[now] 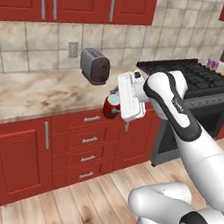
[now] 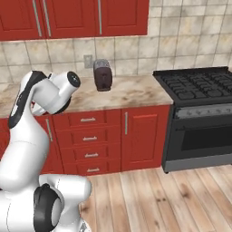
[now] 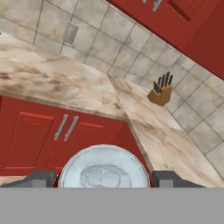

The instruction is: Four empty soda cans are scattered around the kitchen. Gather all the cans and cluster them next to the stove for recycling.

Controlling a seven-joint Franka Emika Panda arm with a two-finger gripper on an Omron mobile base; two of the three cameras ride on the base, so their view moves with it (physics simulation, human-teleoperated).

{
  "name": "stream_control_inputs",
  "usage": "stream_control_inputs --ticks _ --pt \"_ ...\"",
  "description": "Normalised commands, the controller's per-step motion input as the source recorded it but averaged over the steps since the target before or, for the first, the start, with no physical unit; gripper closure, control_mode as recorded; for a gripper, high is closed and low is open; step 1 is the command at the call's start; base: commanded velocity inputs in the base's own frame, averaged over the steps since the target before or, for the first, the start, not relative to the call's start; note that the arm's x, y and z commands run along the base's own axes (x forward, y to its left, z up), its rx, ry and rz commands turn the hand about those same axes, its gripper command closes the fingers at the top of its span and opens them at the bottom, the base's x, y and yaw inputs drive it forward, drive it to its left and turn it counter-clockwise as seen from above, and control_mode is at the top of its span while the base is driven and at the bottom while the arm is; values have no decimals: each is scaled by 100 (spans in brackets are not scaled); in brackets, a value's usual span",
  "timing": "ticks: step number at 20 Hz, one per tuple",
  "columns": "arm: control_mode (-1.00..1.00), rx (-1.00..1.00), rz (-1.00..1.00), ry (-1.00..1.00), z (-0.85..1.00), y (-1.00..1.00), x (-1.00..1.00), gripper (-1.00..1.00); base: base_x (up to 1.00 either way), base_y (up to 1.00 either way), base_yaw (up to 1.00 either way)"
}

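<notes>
Because it must be carried to the stove, a red can is kept upright, clenched between the claw's fingers. A purple can is seen beside the stove, presumably where the cluster belongs.

No text, label, brand, number or sign can be read anywhere. The red can shows no legible print, its silvery top is plain, the toaster is unmarked, and the stove knob strip is too blurred to show any markings.
</notes>
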Motion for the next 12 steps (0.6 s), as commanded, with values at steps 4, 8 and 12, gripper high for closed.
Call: stream_control_inputs --ticks 4,8,12 --pt "100 0 0 0 0 0 0 100 47 -13 -24" --pt "100 0 0 0 0 0 0 100 39 -13 -28" --pt "100 0 0 0 0 0 0 100 37 -18 -27"
